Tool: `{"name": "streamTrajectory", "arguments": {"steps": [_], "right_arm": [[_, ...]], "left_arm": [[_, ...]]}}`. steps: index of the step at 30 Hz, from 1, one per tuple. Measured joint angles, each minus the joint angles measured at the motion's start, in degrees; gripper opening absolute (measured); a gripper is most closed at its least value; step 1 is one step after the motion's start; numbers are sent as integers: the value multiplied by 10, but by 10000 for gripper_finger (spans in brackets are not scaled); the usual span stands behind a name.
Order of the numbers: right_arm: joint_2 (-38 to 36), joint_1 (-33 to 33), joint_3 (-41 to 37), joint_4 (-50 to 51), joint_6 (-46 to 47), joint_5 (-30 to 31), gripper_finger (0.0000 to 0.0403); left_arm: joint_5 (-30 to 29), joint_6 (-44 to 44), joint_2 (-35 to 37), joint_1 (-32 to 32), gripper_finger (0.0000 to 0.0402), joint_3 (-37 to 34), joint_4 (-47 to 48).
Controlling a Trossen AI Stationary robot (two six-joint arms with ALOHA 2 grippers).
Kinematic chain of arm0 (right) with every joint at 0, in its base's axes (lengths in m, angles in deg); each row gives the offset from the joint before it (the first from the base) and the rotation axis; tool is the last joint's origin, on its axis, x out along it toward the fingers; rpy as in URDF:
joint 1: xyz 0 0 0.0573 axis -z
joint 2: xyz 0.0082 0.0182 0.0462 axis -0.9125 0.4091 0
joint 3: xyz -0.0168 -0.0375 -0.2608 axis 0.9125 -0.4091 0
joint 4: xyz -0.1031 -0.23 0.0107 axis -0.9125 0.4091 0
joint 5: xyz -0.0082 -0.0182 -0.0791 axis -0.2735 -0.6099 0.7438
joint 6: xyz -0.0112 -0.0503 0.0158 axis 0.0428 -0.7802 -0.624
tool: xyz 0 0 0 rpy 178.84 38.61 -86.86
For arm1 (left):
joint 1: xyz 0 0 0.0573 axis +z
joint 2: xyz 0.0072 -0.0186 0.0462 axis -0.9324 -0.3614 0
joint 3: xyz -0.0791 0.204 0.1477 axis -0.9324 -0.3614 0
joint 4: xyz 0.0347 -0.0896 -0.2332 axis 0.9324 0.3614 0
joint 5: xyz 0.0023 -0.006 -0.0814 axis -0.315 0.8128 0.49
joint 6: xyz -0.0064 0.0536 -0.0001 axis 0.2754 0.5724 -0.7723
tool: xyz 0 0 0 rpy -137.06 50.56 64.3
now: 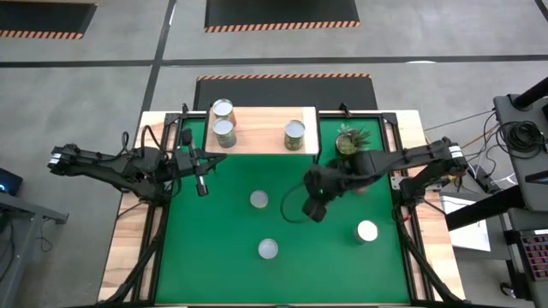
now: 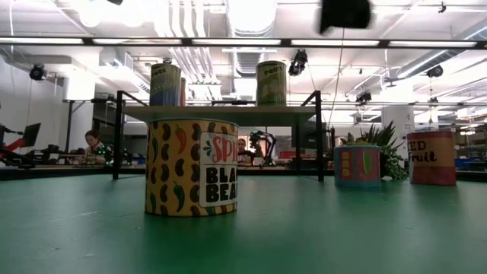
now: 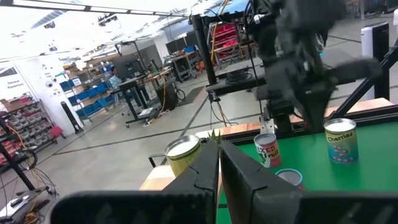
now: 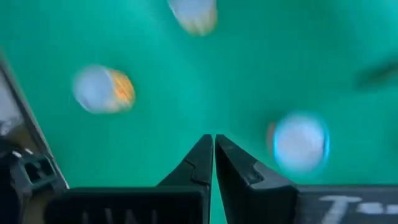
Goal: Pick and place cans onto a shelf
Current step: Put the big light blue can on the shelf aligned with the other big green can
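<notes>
I saw a yellow can (image 2: pixel 192 168) patterned with peppers and beans, standing on the green bench (image 2: pixel 304 228) in front of a light-wood shelf (image 2: pixel 221 113).

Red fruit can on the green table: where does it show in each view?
High: red fruit can at right of the green table, mostly hidden under the right arm.
Low: the can at far right.
Left wrist: the can near the middle.
Right wrist: the can is not in view.
Shared landmark: the green table.

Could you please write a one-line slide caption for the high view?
Three tin cans stand on the light-wood shelf, five remain on the green table, right gripper and left gripper both above it.
</notes>
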Motion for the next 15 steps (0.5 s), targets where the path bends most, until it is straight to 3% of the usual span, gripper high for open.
{"name": "streamTrajectory", "arguments": {"steps": [5,9,15], "right_arm": [[-9,-50,-72,72,157,-56,9],[-50,-97,-148,67,274,-92,9],[-138,-178,-247,48,460,-86,9]], "left_arm": [[0,0,0,0,0,0,0],[0,-2,-1,0,0,0,0],[0,-5,-3,0,0,0,0]]}}
